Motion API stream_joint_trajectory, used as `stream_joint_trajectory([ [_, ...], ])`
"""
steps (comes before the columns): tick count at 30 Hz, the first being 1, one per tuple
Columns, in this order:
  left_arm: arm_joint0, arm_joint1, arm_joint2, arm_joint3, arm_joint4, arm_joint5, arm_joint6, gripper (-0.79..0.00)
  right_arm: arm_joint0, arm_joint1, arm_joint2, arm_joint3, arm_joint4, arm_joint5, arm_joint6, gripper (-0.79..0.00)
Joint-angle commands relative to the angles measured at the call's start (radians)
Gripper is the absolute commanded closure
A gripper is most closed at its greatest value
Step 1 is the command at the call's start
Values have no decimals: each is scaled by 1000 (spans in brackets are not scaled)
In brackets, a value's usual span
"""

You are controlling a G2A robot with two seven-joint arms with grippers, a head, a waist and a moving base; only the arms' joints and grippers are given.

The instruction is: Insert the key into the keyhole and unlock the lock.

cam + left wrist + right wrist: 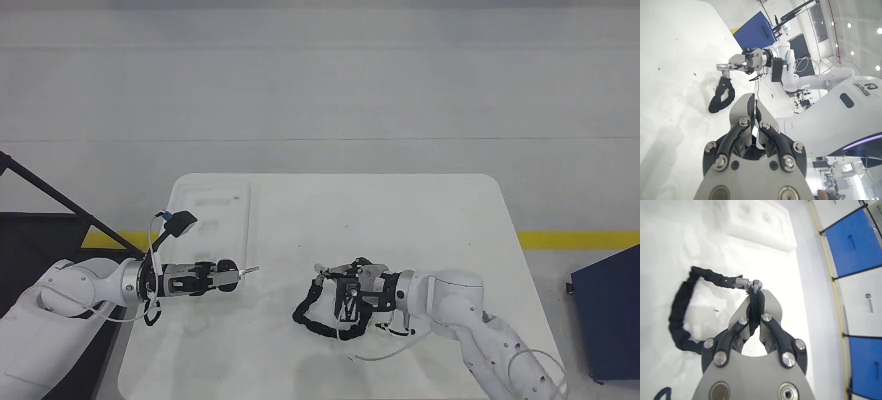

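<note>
A bare strip of bench [282, 240] lies between the key [250, 270] at centre left and the lock [326, 270] at centre. Its chain [318, 327] loops below. A white tray [212, 215] sits upper left.

One key [250, 269] is counted, and one lock [312, 318] with a single black-sleeved chain. Two grippers are counted: the left gripper [238, 272] and the right gripper [349, 287], each with one pair of jaws. One white foam tray [212, 215] is counted on one bench [420, 220]. Two blue panels [853, 241] are counted on the floor beyond.
</note>
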Motion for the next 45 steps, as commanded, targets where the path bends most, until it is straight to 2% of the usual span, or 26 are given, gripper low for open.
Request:
stream_joint_trajectory([
  [1,0,0,0,0,0,0,0,0,-20,11,54,2,58,-74,-86,0],
  [5,0,0,0,0,0,0,0,0,-36,28,80,38,165,-115,-232,0],
  [11,0,0,0,0,0,0,0,0,12,63,-5,130,333,-115,-392,0],
  [24,0,0,0,0,0,0,0,0,210,113,-334,286,657,-115,-544,0],
  [40,0,0,0,0,0,0,0,0,211,114,-344,292,675,-111,-551,0],
  [42,0,0,0,0,0,0,0,0,185,110,-368,279,768,-115,-596,0],
  [45,0,0,0,0,0,0,0,0,202,110,-408,320,852,-115,-651,0],
])
